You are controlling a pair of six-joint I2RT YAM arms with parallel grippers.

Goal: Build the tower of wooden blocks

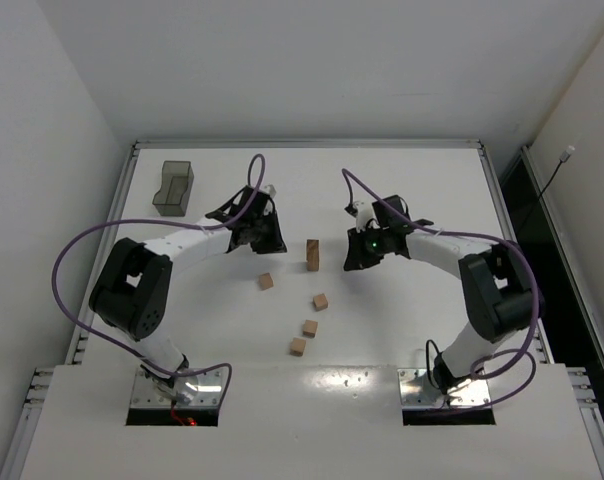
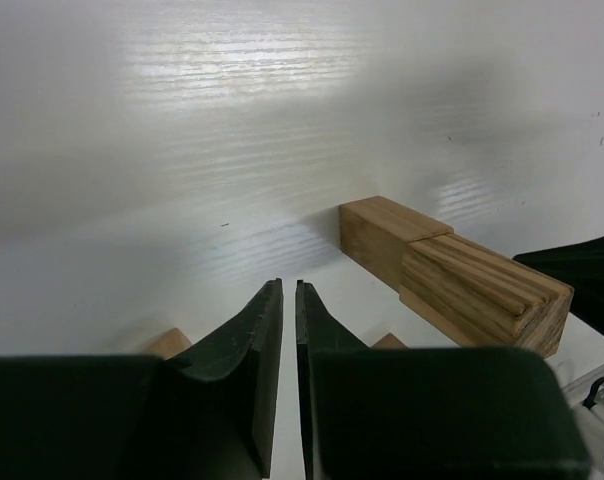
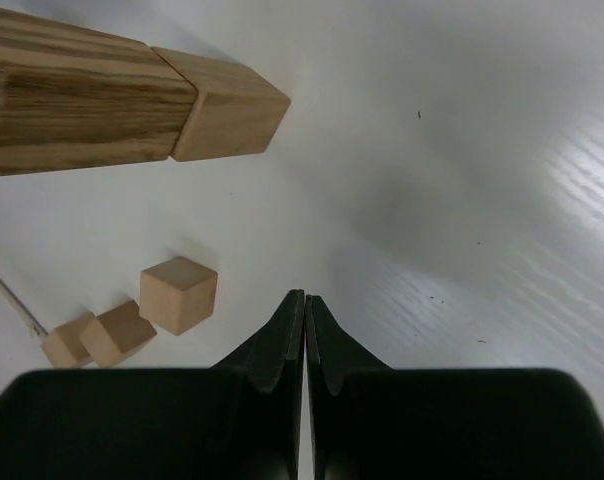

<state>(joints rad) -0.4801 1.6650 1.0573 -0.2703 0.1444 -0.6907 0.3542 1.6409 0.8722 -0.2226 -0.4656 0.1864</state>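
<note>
From above, we see the tower (image 1: 312, 255) standing upright, a longer striped block on a tan cube with its long axis vertical. It is just right of the left gripper (image 1: 262, 236) and just left of the right gripper (image 1: 360, 250). Four loose wood blocks (image 1: 320, 301) lie behind both, toward the bases.

In the left wrist view, the dark fingers (image 2: 252, 350) are pressed nearly together on nothing. The tower slants ahead and to their right, the nearer block coarsely striped.

In the right wrist view, the fingers (image 3: 282, 340) are clenched empty. The tower lies ahead-left and three smooth cubes left, on the finely ridged white table (image 3: 462, 200).
</note>
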